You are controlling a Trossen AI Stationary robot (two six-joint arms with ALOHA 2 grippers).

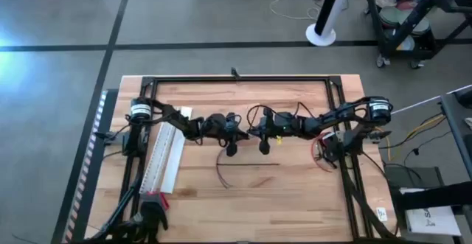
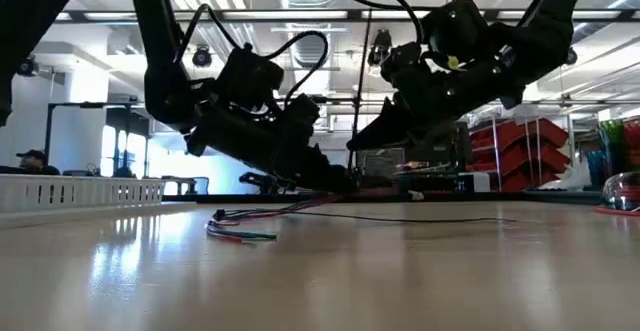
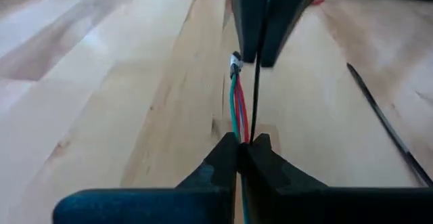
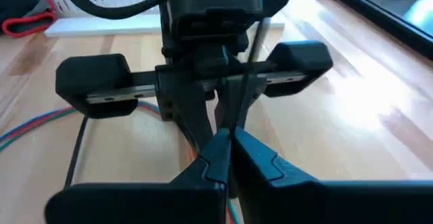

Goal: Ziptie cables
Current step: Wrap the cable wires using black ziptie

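High view: 2 arms meet over the middle of the tabletop (image 1: 295, 200). Left gripper (image 1: 231, 150) and right gripper (image 1: 264, 147) sit just beside each other, pointing toward each other. The cables (image 1: 221, 172) lie just below them, curving toward the near edge; a thin dark straight strand (image 1: 254, 164), possibly a zip tie, runs off toward the right arm's side. A white slotted strip (image 1: 167, 155) lies under the left arm.

Low view: cables (image 2: 250, 223) trail flat on the tabletop, coloured ends fanned out, rising toward the 2 grippers.

Left wrist view: left jaws pressed together on the cables (image 3: 237, 105), green and red wires plus 1 dark strand running forward to a small pale end near the right gripper.

Right wrist view: right jaws closed tip to tip; whether they pinch anything cannot be told. Coloured wires (image 4: 27, 130) loop away across the wood.

Handling, by judgement: light, limp, thin, apt to splay or slip; hold close to the tie point, keeping the wires gathered.
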